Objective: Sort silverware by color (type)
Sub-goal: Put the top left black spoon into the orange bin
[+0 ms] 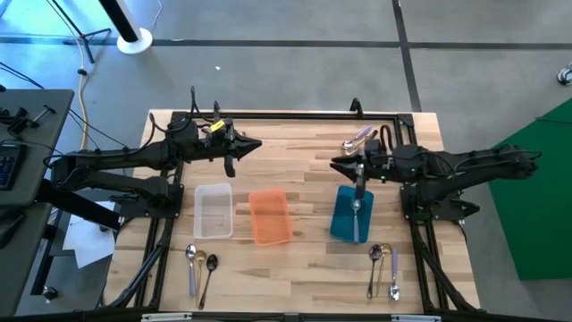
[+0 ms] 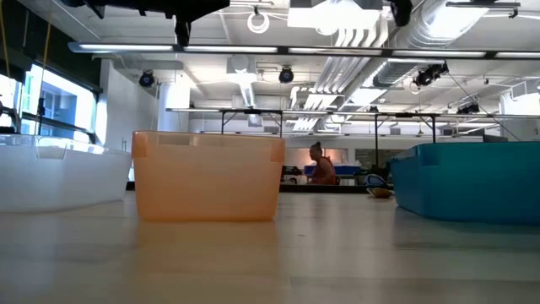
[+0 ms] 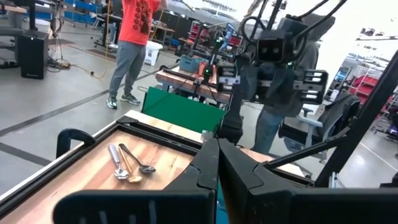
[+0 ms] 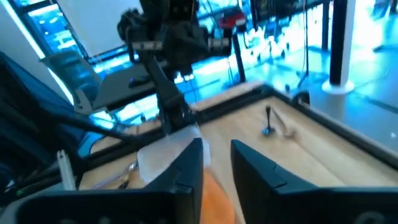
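Your left claw (image 1: pixel 230 166) hangs over the far left of the table (image 1: pixel 304 268), fingers together and holding nothing, above and beyond the clear tray (image 1: pixel 214 211). It waits; if you swing it toward the middle while the other arm is working, the two arms could meet over the trays.

At the near left edge lie two or three spoons (image 1: pixel 198 268), well clear of everything. They sit close together, so a pinch on one could drag its neighbour along.

The orange tray (image 1: pixel 269 216) stands in the middle, and it looks empty.

Over the blue tray (image 1: pixel 352 215) your right claw (image 1: pixel 360 190) points sideways, toward the middle of the table. Its fingers stand a little apart, and a silver spoon (image 1: pixel 356 215) lies in the tray far below them; they are not touching it.

More spoons lie at the far right (image 1: pixel 359 139) behind that arm, and at the near right (image 1: pixel 383 268).
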{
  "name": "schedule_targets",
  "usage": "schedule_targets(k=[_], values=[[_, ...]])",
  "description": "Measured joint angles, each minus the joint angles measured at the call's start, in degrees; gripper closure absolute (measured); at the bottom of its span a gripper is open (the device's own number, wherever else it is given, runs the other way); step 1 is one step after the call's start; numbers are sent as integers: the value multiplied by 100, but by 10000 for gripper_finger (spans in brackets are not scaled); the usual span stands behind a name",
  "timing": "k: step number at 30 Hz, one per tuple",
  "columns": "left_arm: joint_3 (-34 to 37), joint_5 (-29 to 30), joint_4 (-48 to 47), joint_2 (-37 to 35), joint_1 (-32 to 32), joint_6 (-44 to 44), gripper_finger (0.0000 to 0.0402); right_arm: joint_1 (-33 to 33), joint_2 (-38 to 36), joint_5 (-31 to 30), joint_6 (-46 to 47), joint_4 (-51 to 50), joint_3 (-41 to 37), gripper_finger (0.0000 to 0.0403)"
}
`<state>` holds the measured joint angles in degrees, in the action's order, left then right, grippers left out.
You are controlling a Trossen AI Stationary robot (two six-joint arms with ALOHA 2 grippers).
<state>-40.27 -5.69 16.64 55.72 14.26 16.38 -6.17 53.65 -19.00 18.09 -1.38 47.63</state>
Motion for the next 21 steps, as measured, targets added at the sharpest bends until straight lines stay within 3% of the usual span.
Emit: schedule_targets(k=[4, 10, 21], values=[[0, -20, 1, 0, -9, 0, 401, 279, 213, 328, -62, 448, 8, 396], [0, -245, 3, -2, -9, 0, 401, 682, 260, 988, -166, 638, 10, 401], [0, -258, -3, -2, -9, 2, 401, 815, 243, 1160, -550, 751, 10, 402]])
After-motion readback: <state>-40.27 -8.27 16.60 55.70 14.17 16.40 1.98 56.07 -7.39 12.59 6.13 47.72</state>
